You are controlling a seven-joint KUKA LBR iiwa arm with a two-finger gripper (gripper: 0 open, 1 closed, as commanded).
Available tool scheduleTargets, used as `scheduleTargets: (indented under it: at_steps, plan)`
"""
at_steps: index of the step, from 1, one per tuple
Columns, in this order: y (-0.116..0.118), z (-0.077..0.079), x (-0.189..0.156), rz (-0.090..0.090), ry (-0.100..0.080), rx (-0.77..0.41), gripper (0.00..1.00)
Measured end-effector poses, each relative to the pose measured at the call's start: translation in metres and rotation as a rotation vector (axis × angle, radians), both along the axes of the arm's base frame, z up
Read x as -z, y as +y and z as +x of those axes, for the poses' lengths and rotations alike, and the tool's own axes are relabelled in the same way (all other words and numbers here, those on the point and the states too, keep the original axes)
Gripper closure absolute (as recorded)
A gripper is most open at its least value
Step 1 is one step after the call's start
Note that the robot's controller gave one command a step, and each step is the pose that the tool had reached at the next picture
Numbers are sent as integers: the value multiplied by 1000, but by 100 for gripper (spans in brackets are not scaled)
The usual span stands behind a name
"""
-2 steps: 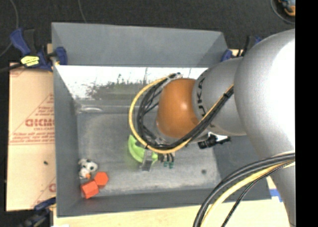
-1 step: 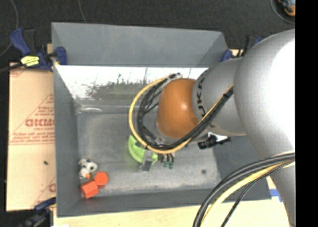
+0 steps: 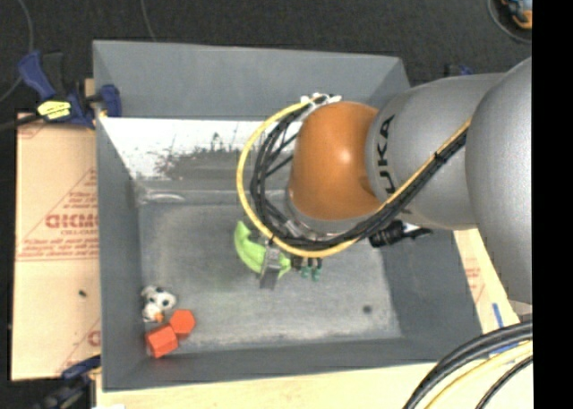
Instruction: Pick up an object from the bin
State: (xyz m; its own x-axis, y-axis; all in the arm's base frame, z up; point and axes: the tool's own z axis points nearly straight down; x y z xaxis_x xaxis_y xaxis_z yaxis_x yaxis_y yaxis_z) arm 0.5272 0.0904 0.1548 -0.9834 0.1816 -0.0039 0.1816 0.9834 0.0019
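The lime-green rounded thing (image 3: pixel 248 243) at the middle of the bin (image 3: pixel 192 259), half under the gripper (image 3: pixel 271 271), is being judged light, smooth, maybe slippery, best taken across its narrow width; spread or clamped cannot be told.

The one camera looks down on my grey bin (image 3: pixel 251 76) from above, tilted somewhat to one side, near enough that the bin takes most of the view; my arm (image 3: pixel 466 157) comes in from its right.
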Motion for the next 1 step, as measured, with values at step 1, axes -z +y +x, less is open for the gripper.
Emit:
scheduleTargets:
  at_steps: [1]
  plan:
    - [17,2,-98,0,-2,43,100]
